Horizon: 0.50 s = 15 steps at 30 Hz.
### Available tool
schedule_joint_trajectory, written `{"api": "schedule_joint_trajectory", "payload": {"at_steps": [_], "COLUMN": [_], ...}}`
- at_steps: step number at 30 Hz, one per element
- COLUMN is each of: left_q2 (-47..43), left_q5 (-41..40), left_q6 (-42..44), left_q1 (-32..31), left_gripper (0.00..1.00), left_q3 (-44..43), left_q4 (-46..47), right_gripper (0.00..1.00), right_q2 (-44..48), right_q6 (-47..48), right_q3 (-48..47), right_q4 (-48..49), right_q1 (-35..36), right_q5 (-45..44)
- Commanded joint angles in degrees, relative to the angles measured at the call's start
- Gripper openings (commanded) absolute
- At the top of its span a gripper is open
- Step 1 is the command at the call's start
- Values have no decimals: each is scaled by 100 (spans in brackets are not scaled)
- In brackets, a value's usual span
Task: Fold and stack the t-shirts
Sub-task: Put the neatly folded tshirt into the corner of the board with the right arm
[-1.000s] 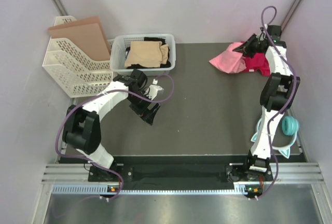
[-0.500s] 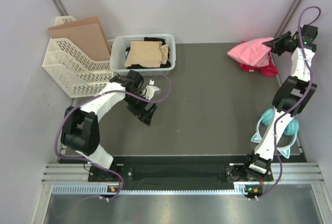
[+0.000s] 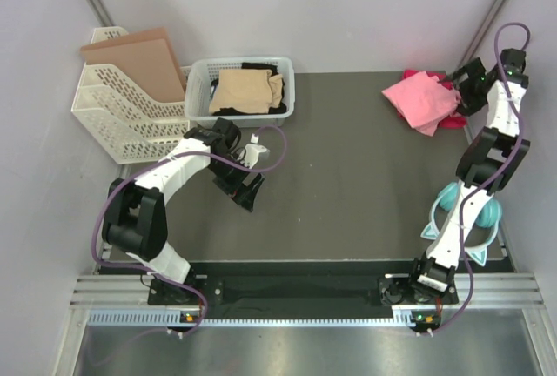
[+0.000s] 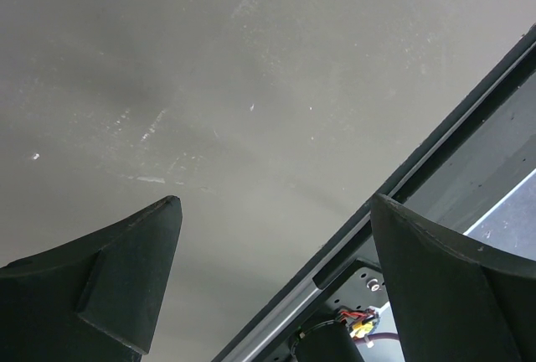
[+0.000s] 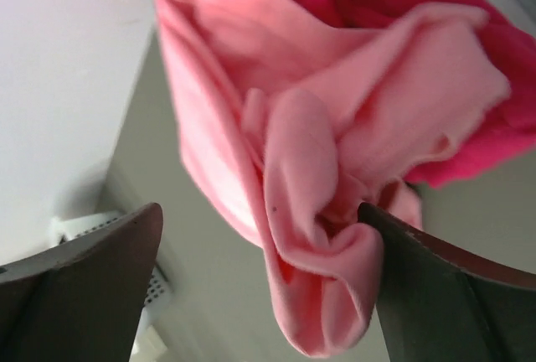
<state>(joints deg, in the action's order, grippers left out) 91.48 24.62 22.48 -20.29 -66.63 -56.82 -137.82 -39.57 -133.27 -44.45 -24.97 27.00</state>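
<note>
Shirts lie heaped at the far right corner of the table, the pink shirt on the red shirt. The right gripper gapes wide beside the pink cloth, gripping nothing. The left gripper, equally wide, hangs over the table.

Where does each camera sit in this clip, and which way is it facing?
Top external: above and behind the robot, looking down on the table; the left arm and right arm show whole.
Left wrist: on the left arm, facing bare table and its near edge, framed by the open left claw.
Right wrist: on the right arm, facing the pink t-shirt with the magenta t-shirt behind, framed by the open right claw.
Shared: top and right wrist both show the pink t-shirt.
</note>
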Motion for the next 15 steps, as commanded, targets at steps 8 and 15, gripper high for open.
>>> {"api": "schedule_joint_trajectory", "payload": {"at_steps": [8, 15], "left_q2": [-254, -236], "left_q5": [113, 113], "left_q6": [143, 160], "left_q1": [34, 43], "left_gripper": [99, 99], "left_q3": [45, -69], "left_q4": [-145, -198], "right_gripper": [100, 100], "right_q2": [1959, 2770], "right_q6": [433, 406], "right_q3": [439, 1611], "right_q4": [-1312, -453], "right_q1": [194, 580], "right_q5": [-3163, -2193]}}
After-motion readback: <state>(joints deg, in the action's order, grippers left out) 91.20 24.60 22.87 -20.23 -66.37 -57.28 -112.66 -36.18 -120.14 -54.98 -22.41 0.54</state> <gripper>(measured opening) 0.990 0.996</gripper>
